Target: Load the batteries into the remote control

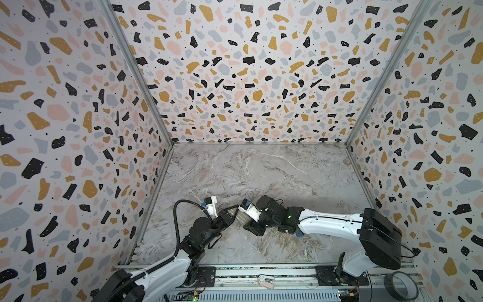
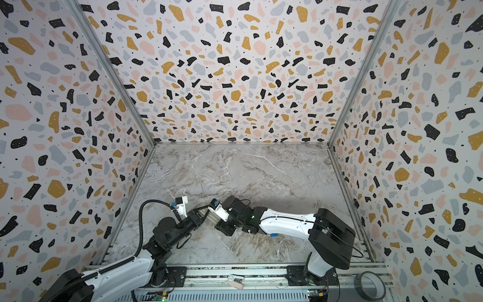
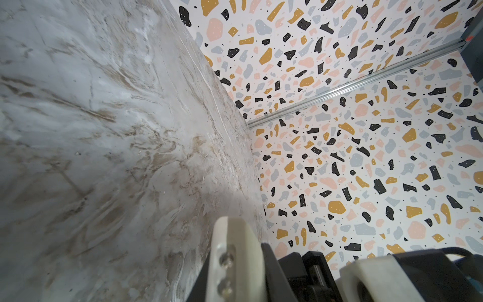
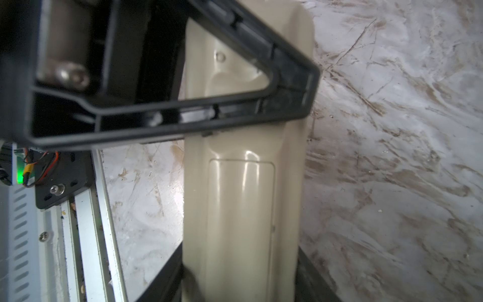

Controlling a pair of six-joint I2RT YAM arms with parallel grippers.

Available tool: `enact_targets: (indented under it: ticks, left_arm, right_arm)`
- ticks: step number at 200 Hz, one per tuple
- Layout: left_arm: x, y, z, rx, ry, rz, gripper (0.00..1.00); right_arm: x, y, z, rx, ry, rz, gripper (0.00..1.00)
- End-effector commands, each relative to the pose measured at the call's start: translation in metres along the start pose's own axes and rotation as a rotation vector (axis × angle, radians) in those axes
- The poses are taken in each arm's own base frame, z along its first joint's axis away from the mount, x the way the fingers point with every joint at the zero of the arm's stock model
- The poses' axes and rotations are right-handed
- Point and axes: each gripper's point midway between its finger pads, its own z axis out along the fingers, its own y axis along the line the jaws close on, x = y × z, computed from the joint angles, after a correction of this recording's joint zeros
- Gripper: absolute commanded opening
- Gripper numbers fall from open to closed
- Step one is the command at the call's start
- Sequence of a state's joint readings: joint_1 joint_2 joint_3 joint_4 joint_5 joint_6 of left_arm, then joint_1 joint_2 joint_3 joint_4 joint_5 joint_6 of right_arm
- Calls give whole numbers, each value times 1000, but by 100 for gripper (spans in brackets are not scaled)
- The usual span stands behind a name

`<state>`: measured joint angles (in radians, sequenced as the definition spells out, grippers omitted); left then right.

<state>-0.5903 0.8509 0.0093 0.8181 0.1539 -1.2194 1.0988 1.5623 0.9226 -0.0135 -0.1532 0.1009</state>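
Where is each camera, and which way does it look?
Top views: high above the arms' bases, looking down and forward over the marble table; left arm and right arm both show.
Left wrist: on the left arm, looking across the table to a wall corner; white gripper parts show.
Right wrist: on the right arm, looking along the remote control; the left gripper crosses it.
Shared: both top views show nearly the same scene.

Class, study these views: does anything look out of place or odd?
Yes. A roll of tape lies on the front rail. On the remote control the battery cover is closed, and no batteries are in view.
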Motion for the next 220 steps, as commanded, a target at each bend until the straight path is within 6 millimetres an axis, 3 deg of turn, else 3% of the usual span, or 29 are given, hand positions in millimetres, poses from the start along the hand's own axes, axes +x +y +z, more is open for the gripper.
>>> enact_targets:
  ticks: [1,34,62,83,115,139,173,220]
  left_arm:
    - [-6,-27,4,83,-6,17,0]
    - [-6,-24,8,47,6,56,0]
    - [-7,-26,11,28,18,91,26]
    - [-6,-28,12,26,24,105,41]
    - [-7,-30,13,7,35,165,72]
    - [-6,-35,14,-8,65,248,88]
    - [-3,-60,12,64,107,386,100]
    - [10,-108,2,266,130,529,100]
  right_arm:
    - [-11,5,-5,-20,-55,-39,24]
    - [-12,1,-7,0,-65,-42,15]
    - [-10,-8,-15,12,-82,-14,8]
    - [-11,-14,-23,1,-108,9,5]
    - [-7,-30,-32,17,-112,45,2]
    - [-6,-45,-49,26,-150,85,1]
    - [-19,-44,-82,-82,-266,78,0]
    - [-34,-27,-113,-228,-364,50,0]
